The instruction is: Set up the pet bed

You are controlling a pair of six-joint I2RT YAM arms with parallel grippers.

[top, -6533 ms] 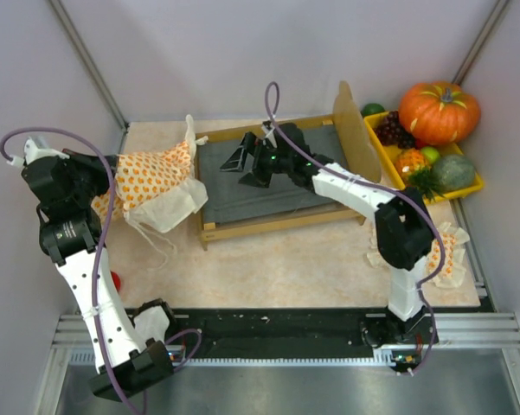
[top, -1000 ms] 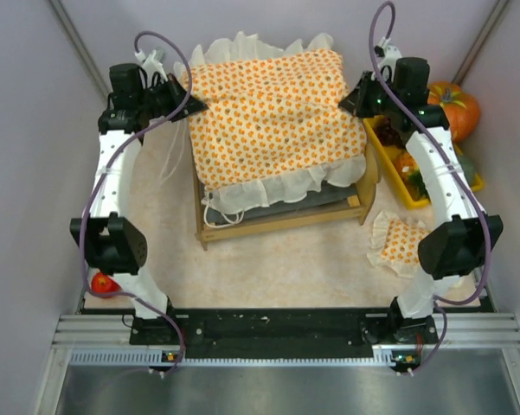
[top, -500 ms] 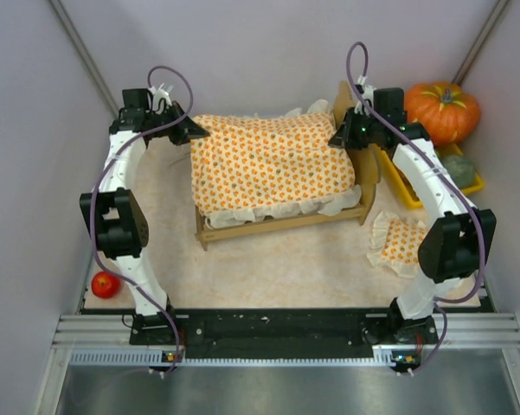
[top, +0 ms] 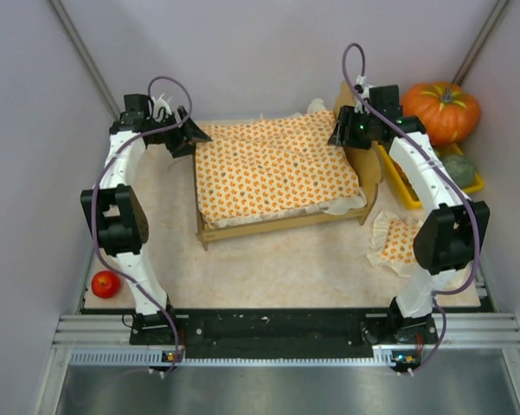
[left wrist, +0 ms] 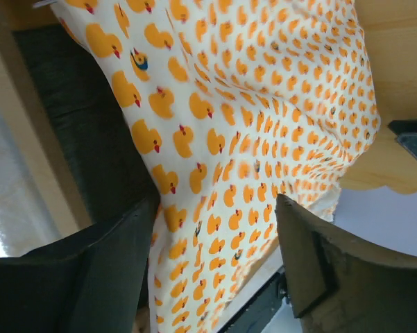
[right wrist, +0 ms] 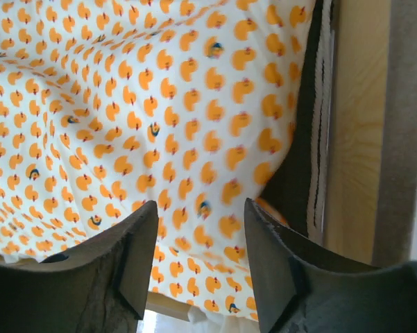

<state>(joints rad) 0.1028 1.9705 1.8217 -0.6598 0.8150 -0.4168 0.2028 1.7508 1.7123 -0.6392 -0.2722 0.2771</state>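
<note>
The pet bed (top: 272, 222) stands mid-table, its rounded headboard (top: 366, 164) on the right. An orange-duck ruffled bedspread (top: 277, 164) lies spread over it, covering most of the dark base. My left gripper (top: 193, 136) hovers at the bed's far-left corner and my right gripper (top: 338, 134) at the far-right corner by the headboard. Both are open. In the left wrist view the bedspread (left wrist: 250, 139) lies loose between and below the left gripper (left wrist: 218, 239), with dark base (left wrist: 90, 132) beside it. The right gripper (right wrist: 201, 239) also stands apart over the bedspread (right wrist: 125, 104).
A small matching pillow (top: 399, 242) lies on the table right of the bed, near the right arm. A yellow tray (top: 393, 164) with fruit and a pumpkin (top: 439, 111) sits at the back right. A red apple (top: 105, 283) rests at the near left.
The bedspread has settled lower and flatter onto the bed. Both grippers, shut on its far corners before, have opened and let it go.
</note>
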